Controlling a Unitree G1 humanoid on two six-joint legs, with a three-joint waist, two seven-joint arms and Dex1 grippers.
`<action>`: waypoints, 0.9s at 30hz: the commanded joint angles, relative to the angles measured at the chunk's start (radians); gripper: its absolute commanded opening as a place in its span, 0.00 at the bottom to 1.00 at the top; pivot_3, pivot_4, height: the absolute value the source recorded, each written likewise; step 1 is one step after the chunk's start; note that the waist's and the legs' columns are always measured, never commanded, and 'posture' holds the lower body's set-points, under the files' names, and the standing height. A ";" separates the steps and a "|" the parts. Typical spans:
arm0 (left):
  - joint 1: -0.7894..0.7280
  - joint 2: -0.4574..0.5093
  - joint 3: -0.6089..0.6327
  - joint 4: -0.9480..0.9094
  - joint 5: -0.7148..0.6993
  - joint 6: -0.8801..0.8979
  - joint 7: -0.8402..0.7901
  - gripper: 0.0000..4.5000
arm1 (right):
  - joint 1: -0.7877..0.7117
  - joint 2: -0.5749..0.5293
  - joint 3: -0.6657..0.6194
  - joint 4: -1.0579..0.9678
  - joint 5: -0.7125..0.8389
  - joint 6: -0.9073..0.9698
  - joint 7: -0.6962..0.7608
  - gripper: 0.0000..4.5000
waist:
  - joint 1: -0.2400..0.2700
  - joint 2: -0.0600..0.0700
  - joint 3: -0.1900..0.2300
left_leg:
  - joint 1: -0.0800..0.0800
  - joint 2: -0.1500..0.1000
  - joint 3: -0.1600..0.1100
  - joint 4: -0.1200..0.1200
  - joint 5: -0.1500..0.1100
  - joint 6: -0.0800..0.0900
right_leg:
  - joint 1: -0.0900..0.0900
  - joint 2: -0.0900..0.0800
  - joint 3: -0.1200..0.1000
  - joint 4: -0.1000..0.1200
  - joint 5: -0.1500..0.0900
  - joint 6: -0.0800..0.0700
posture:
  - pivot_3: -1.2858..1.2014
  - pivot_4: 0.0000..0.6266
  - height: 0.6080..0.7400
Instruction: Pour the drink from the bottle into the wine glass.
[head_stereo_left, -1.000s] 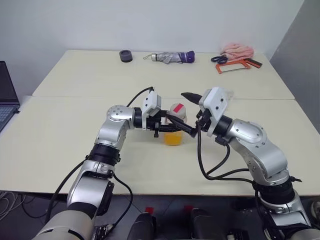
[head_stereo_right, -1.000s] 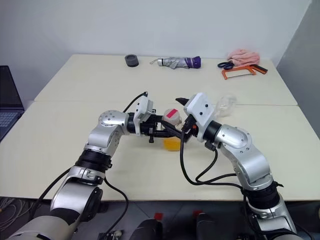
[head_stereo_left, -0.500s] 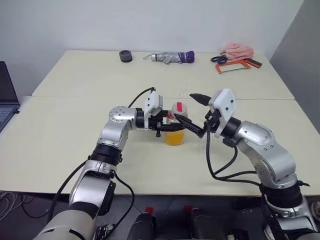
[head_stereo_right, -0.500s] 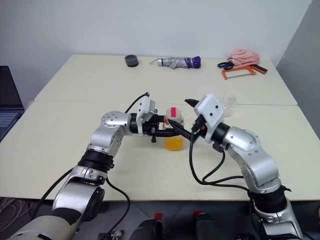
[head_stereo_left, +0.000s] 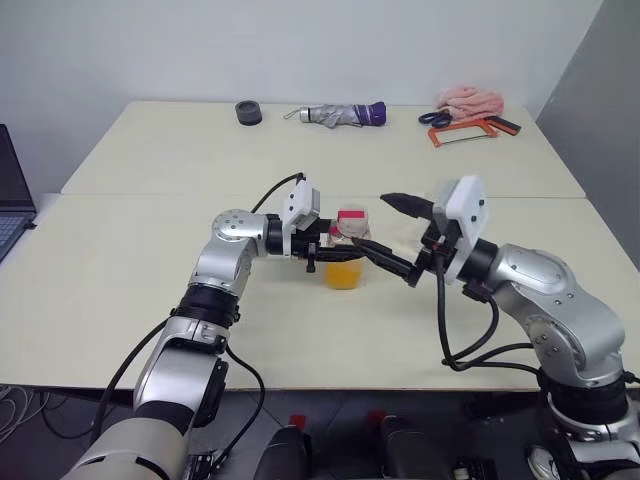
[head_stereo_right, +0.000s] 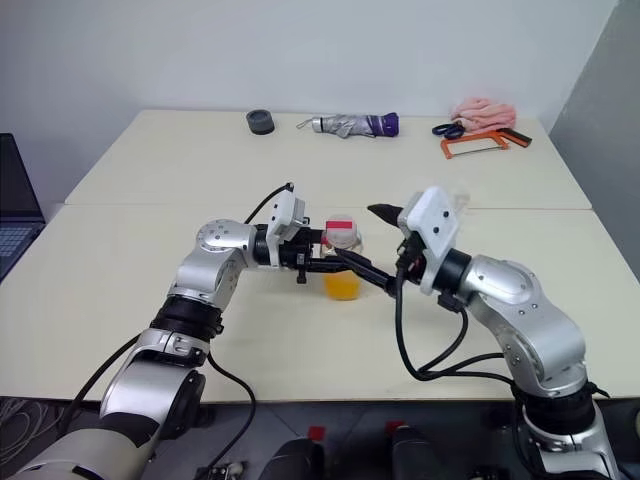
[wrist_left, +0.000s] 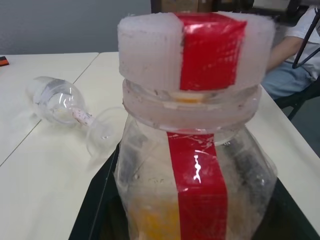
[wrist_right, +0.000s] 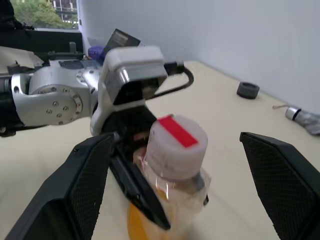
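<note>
My left gripper (head_stereo_left: 328, 252) is shut on the bottle (head_stereo_left: 346, 250), holding it upright just above the table, about at its middle. The bottle is clear plastic with a red strip and a red-and-white cap (wrist_left: 195, 47). The orange drink (head_stereo_left: 343, 274) fills its lower part. My right gripper (head_stereo_left: 386, 232) is open to the right of the bottle, its fingers pointing toward the cap without touching it. The wine glass (wrist_left: 65, 105) lies on its side on the table beyond the bottle, partly hidden behind my right wrist (head_stereo_right: 457, 202).
Along the table's far edge lie a black round object (head_stereo_left: 250, 112), a folded umbrella (head_stereo_left: 340, 114), scissors (head_stereo_left: 434, 118), an orange hacksaw (head_stereo_left: 466, 131) and a pink cloth (head_stereo_left: 475, 98). A laptop (head_stereo_left: 10, 195) sits at the far left. A seated person (wrist_left: 292, 55) shows beyond the table.
My right gripper has drawn back to the right, away from the bottle's cap, staying open. The left gripper and the bottle have kept still.
</note>
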 joint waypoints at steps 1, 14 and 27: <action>-0.041 0.005 0.021 -0.010 -0.021 -0.009 -0.013 0.39 | -0.035 0.028 0.029 0.020 -0.037 -0.035 -0.026 0.95 | 0.000 0.000 0.000 | 0.000 0.000 0.000 0.000 0.000 0.000 | 0.000 0.000 0.000 0.000 0.000 0.000 | 0.52 0.24 1.00; -0.029 0.003 0.022 -0.034 -0.023 -0.004 -0.014 0.39 | -0.029 0.043 -0.017 0.019 0.102 0.015 0.045 0.95 | 0.000 0.000 0.000 | 0.000 0.000 0.000 0.000 0.000 0.000 | 0.000 -0.001 0.000 0.000 0.000 0.000 | 0.52 0.24 1.00; -0.019 -0.002 0.016 -0.054 -0.026 -0.002 -0.020 0.39 | -0.030 0.013 -0.021 0.049 0.112 0.037 0.043 0.95 | 0.000 0.000 0.000 | 0.000 0.000 0.000 0.000 0.000 0.000 | 0.000 -0.001 0.000 0.000 0.000 0.000 | 0.52 0.24 1.00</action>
